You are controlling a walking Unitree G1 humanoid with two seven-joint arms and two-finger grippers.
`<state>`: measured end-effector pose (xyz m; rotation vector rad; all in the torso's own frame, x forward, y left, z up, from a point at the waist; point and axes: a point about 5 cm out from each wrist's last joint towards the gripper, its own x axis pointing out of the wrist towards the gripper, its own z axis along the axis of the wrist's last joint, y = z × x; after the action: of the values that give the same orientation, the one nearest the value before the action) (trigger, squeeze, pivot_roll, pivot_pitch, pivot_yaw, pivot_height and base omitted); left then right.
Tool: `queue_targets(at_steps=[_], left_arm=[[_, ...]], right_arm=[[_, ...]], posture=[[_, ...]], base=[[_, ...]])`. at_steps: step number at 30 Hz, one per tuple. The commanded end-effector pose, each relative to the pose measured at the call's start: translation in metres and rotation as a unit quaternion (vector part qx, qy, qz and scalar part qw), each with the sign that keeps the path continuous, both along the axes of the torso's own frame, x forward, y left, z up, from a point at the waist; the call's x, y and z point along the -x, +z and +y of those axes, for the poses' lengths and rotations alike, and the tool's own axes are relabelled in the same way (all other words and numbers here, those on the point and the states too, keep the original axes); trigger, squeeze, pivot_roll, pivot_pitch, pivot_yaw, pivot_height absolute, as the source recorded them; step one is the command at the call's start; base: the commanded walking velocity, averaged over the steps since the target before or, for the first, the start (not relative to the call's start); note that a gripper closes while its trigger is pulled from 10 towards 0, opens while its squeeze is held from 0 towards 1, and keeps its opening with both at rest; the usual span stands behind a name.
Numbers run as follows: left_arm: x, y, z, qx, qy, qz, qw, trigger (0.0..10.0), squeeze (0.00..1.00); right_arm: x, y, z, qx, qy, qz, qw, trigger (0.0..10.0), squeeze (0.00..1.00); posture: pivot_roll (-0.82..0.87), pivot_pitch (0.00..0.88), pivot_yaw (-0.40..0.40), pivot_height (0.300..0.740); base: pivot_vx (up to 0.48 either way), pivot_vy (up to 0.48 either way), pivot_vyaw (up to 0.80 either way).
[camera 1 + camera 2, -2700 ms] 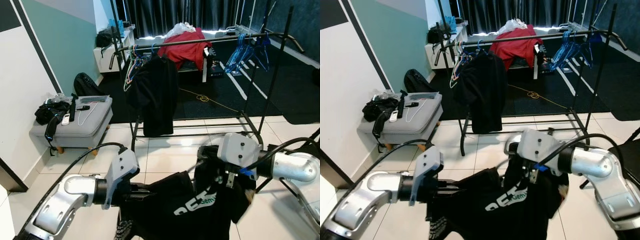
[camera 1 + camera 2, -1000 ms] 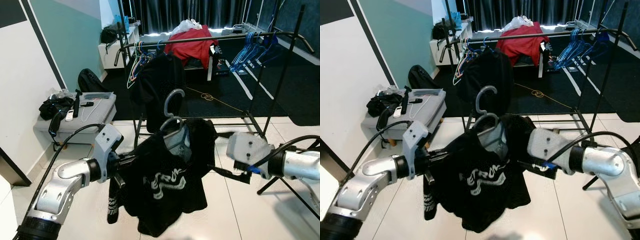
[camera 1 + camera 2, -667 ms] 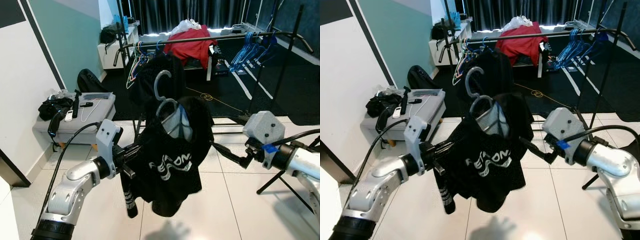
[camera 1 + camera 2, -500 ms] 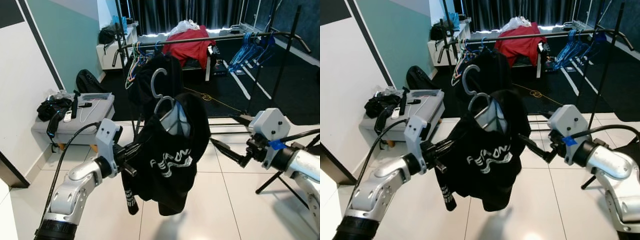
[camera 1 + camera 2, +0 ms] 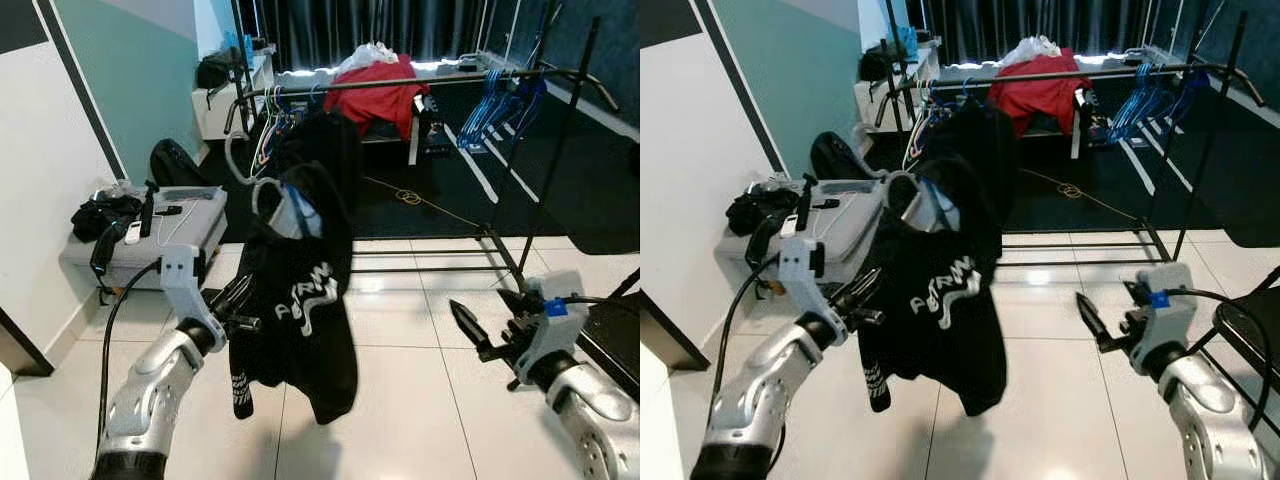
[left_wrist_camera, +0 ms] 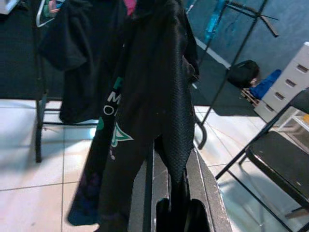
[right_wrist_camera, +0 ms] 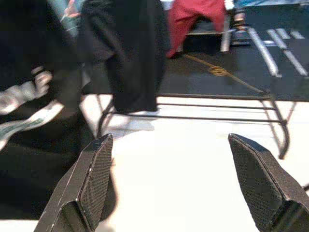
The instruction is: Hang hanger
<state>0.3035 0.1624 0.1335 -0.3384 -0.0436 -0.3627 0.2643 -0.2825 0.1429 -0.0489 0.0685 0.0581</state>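
A black T-shirt (image 5: 300,300) with white lettering hangs on a grey hanger whose hook (image 5: 237,152) stands free in the air, short of the rack's rail (image 5: 400,82). My left gripper (image 5: 238,300) is shut on the shirt's left edge; the left wrist view shows black fabric (image 6: 169,121) pinched between its fingers (image 6: 203,193). My right gripper (image 5: 482,312) stays low on the right, apart from the shirt. It is open, with only floor between its fingers (image 7: 87,183). A second black garment (image 5: 325,150) hangs on the rail behind.
Blue hangers (image 5: 495,100) hang at the rail's right end, coloured ones at its left. A red garment (image 5: 378,88) lies behind the rack. A grey ottoman (image 5: 150,245) with black items and a backpack (image 5: 175,165) stand left. A black folding chair (image 5: 620,330) is at the far right.
My left arm has carried the hangered shirt up and to the left, nearer the rack. The right gripper has drawn away from the shirt, lower and to the right.
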Motion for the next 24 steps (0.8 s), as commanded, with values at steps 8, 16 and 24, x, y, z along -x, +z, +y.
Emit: queue_targets(at_steps=[8,16,24], left_arm=[[0.0,0.02,0.016,0.025,0.039,-0.059,0.997,10.0,0.0],[0.002,0.032,0.021,-0.011,0.018,-0.075,0.997,10.0,0.0],[-0.005,0.025,0.014,-0.008,0.031,-0.058,0.998,10.0,0.0]], right_arm=[[-0.003,-0.002,-0.012,-0.001,-0.038,0.022,0.999,10.0,0.0],[0.001,0.002,-0.032,-0.029,-0.08,0.013,0.996,10.0,0.0],[-0.006,0.004,-0.029,-0.047,-0.074,0.007,0.996,10.0,0.0]], posture=[[-0.12,0.0,0.015,0.74],[-0.12,0.0,0.016,0.74],[-0.11,0.0,0.01,0.74]], base=[[0.0,0.0,0.0],[0.0,0.0,-0.8],[0.0,0.0,-0.8]])
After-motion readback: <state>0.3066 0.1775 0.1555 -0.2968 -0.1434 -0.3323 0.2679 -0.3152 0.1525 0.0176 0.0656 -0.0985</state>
